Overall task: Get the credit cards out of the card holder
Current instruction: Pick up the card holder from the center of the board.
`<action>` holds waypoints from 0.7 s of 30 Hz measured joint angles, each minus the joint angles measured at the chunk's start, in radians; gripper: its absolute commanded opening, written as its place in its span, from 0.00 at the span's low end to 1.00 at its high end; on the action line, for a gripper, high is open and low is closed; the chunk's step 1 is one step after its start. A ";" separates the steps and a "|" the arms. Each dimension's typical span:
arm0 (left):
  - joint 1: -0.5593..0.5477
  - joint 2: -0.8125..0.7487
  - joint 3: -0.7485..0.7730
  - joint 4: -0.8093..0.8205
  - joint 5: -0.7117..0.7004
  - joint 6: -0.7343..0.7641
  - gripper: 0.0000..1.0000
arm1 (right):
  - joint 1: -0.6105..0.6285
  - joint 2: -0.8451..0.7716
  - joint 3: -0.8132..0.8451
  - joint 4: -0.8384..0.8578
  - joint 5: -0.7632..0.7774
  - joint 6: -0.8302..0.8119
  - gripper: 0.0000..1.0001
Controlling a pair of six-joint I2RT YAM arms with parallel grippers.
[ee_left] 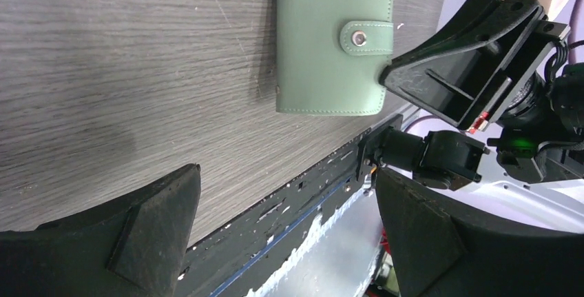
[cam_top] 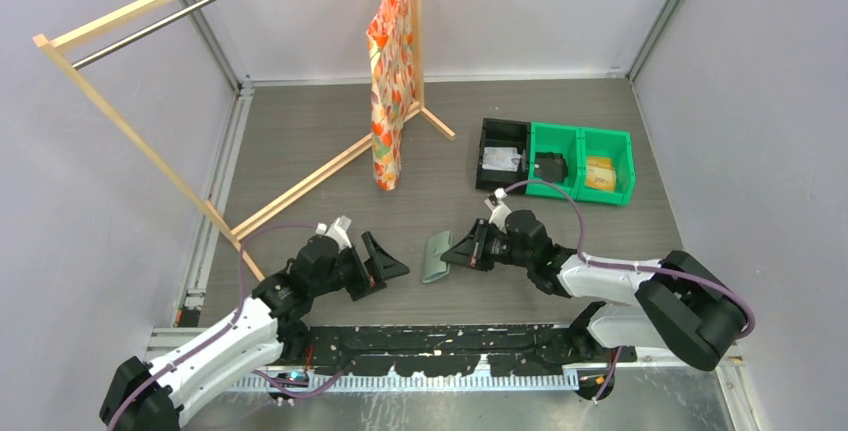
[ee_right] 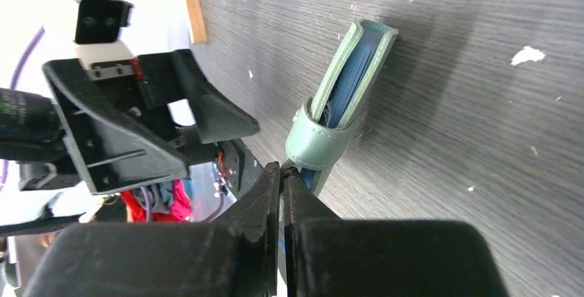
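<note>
Card holder (cam_top: 437,257) snapped shut held above the desk (cam_top: 300,141), between both arms.
Expect it to be light, soft and floppy. Your right fingers (ee_right: 256,207) pinch its edge from 3 o'clock; the left fingers (ee_left: 155,236) gape empty at 9. Free the snap tab (ee_left: 366,37) first. 3 bins (cam_top: 580,132) at 2 o'clock hold oddments.

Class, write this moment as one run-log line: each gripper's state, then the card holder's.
left gripper: open, apart | right gripper: shut on card holder edge | card holder: held above table, snapped shut
</note>
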 measured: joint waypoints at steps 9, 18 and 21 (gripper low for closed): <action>0.000 0.001 -0.039 0.062 0.009 -0.033 0.99 | 0.000 -0.045 -0.005 -0.095 0.027 0.017 0.32; 0.000 0.200 0.074 0.045 -0.010 0.033 0.97 | -0.005 -0.048 0.027 -0.306 0.119 -0.042 0.53; 0.000 0.245 0.074 0.069 -0.017 0.035 0.97 | -0.009 -0.048 0.025 -0.336 0.150 -0.057 0.57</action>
